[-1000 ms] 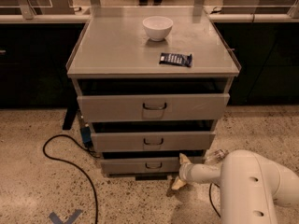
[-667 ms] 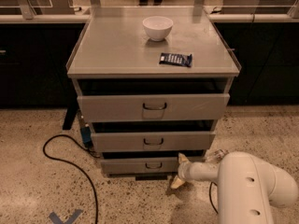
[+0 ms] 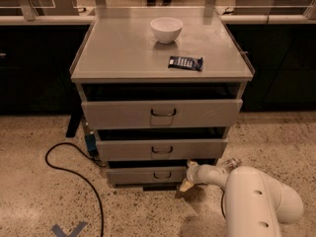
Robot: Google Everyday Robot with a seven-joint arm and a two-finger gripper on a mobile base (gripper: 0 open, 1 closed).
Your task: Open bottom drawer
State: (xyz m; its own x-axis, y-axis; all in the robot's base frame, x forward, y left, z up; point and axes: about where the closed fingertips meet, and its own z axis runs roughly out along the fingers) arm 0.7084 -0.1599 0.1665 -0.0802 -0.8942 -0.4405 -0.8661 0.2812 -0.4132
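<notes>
Room: speckled stone floor, dark cabinets along the back wall.

Far left, on the floor: black cable (image 3: 64, 168), looped; blue tape mark (image 3: 69, 229).

Centre: grey metal table (image 3: 108, 58) with three drawers, each showing a dark gap above its front. On top: white bowl (image 3: 166, 28), dark snack packet (image 3: 185, 62).

The bottom drawer (image 3: 131, 176) sits lowest, just above the floor, with a small wire handle (image 3: 162, 175) at its centre.

Right: gripper (image 3: 187, 176), low at the right end of that drawer's front, beside the handle and not on it. It is spread wide. The white arm (image 3: 256, 204) fills the corner.

Step, as I judge it: engaging the drawer. Next I need a firm catch, then a straight pull outward.
</notes>
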